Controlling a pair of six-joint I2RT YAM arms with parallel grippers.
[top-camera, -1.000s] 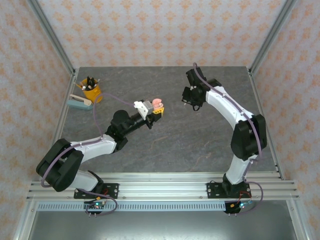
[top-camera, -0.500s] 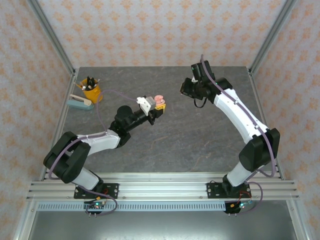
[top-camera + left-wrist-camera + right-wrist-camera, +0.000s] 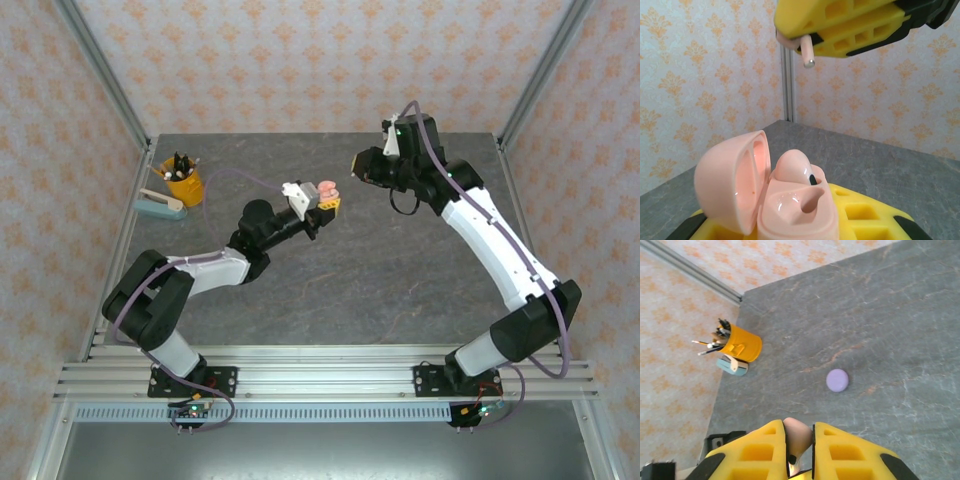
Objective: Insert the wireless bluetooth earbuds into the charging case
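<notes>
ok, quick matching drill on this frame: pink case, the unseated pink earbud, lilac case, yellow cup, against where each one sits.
1 pink case
2 unseated pink earbud
3 lilac case
4 yellow cup

A flat on the table, nothing beside it
B pinched in the right gripper
C standing near the far left corner, pens inside
D lid open, in the left gripper

Pairs: 1-D, 2-B, 3-A, 4-C

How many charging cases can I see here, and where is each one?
2. A pink case, lid open, is held in the left gripper. A lilac case, shut, lies on the table. Others may be hidden.
</notes>
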